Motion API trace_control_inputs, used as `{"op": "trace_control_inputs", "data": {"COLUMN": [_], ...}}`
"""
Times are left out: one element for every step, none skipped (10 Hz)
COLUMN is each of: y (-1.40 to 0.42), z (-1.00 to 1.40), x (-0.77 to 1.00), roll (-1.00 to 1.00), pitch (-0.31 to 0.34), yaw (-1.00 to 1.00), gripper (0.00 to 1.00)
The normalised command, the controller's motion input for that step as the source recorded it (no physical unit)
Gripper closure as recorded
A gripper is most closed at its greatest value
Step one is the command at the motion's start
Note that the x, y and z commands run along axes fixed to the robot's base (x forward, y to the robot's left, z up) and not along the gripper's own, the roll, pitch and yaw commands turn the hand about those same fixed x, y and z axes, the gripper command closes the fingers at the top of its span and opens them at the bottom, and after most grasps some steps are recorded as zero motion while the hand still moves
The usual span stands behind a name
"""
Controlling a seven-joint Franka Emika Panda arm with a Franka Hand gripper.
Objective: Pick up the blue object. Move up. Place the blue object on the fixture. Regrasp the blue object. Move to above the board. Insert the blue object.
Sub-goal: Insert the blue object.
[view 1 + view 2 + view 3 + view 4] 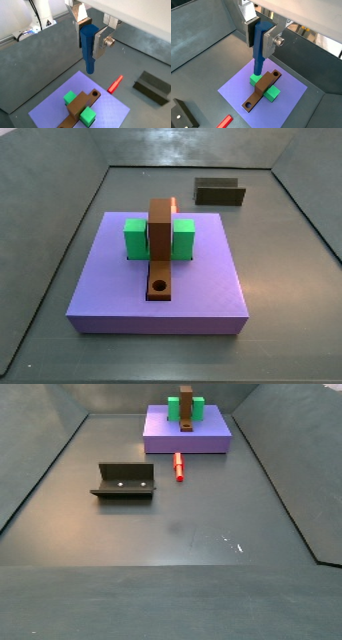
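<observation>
Grey floor; pincer [92,36] clamps blue object [88,47] above board [107,112].

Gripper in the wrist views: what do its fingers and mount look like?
The gripper has flat silver plate fingers with dark pads, and a round screw shows on one plate. Above is a white housing. No cables or markings are visible on it.

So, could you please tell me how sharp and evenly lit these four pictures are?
Both wrist views: sharp on the claw shut on the blue object; bright washed-out patches beyond the enclosure walls. Both side views: soft, even light, faint glare on the floor, weak shadows around the board; claw out of frame.
</observation>
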Motion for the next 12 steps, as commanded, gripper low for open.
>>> {"op": "trace_control_inputs", "data": {"y": [-0.47,-0.81,-0.83,-0.84,-0.75,-0.47,-0.12,0.05,0.21,0.03,-0.25,-0.45], "z": [-0.13,-0.48,-0.51,-0.55,-0.61,-0.63,-0.76,-0.86,-0.88,-0.87,-0.74,-0.56], "x": [0.0,0.0,0.07,0.08,0.05,0.17,0.16,0.02,0.11,0.0,-0.07,-0.16], "roll": [-0.31,-0.09,-0.06,-0.05,-0.1,-0.2,-0.15,-0.14,-0.14,-0.15,-0.01,0.01], "pitch": [-0.23,-0.223,-0.139,-0.14,-0.181,-0.133,-0.067,-0.024,0.0,0.0,0.026,0.044], "yaw": [-0.37,-0.22,-0.13,-0.12,-0.13,-0.16,-0.2,-0.11,-0.02,-0.11,-0.01,-0.02], "gripper": [1.0,1.0,1.0,1.0,1.0,1.0,1.0,1.0,1.0,1.0,1.0,1.0]}}
